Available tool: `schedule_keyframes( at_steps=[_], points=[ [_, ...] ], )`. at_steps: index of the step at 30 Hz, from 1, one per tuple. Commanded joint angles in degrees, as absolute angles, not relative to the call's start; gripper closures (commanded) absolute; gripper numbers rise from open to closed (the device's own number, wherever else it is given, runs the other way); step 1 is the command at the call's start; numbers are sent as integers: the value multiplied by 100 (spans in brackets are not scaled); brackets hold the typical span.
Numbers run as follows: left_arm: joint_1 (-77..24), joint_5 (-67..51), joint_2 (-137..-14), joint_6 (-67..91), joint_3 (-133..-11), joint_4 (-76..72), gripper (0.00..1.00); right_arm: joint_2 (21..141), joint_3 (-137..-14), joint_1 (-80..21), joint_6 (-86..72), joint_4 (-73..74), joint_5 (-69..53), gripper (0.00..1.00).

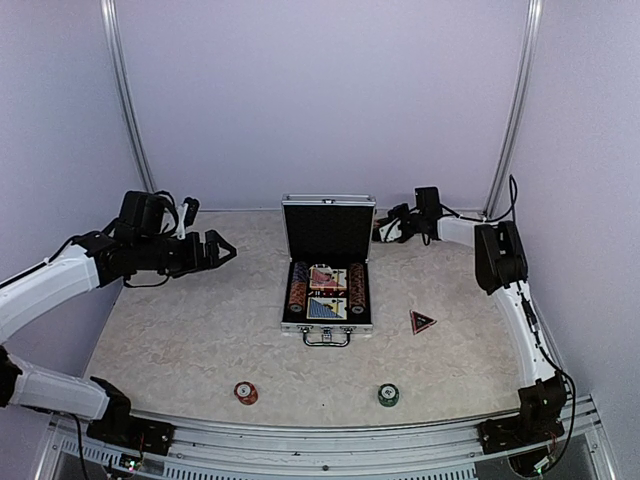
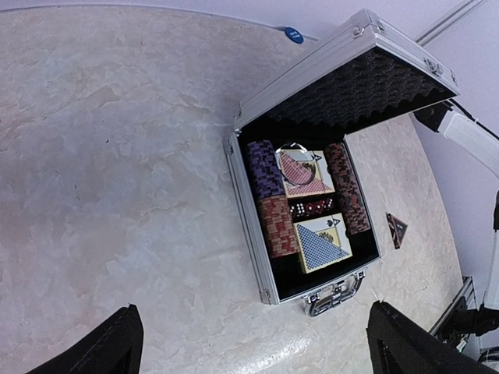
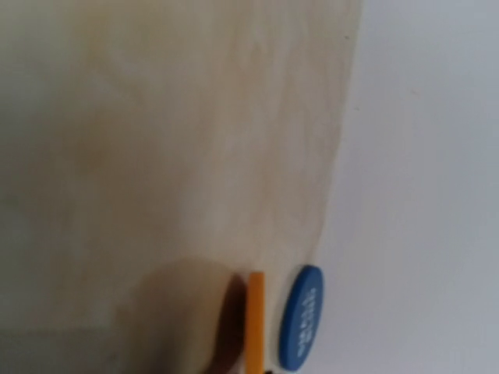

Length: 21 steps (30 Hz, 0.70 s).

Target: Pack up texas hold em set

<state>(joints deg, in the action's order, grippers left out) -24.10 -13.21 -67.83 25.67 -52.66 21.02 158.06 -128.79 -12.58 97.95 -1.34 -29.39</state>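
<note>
The silver case (image 1: 287, 268) stands open mid-table, lid upright. Inside lie a red deck (image 2: 304, 173), a blue deck (image 2: 321, 243), dice and chip stacks (image 2: 277, 226). My left gripper (image 1: 222, 250) hovers open and empty, left of the case; its fingertips (image 2: 101, 347) point toward the case. My right gripper (image 1: 383, 230) is at the lid's back right corner, shut on an orange disc (image 3: 256, 323) seen edge-on just above the table. A blue disc (image 3: 300, 319) lies beside it by the wall. The red-black triangle marker (image 1: 422, 321) lies right of the case.
A red chip stack (image 1: 246, 392) and a green chip stack (image 1: 388, 395) sit near the front edge. The back wall runs close behind the lid, and the side walls close in the table.
</note>
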Motion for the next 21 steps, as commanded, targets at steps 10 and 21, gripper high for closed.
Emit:
schedule_keyframes(
  at_steps=[10, 21],
  points=[
    [-2291, -1620, -5842, 2715, -4659, 1877, 1, 13647, -11349, -1371, 7816, 986, -2961, 100],
    [-2324, -1597, -5553, 2949, -4311, 1422, 1, 11142, -9007, -1360, 3527, 14, -2747, 100]
  ],
)
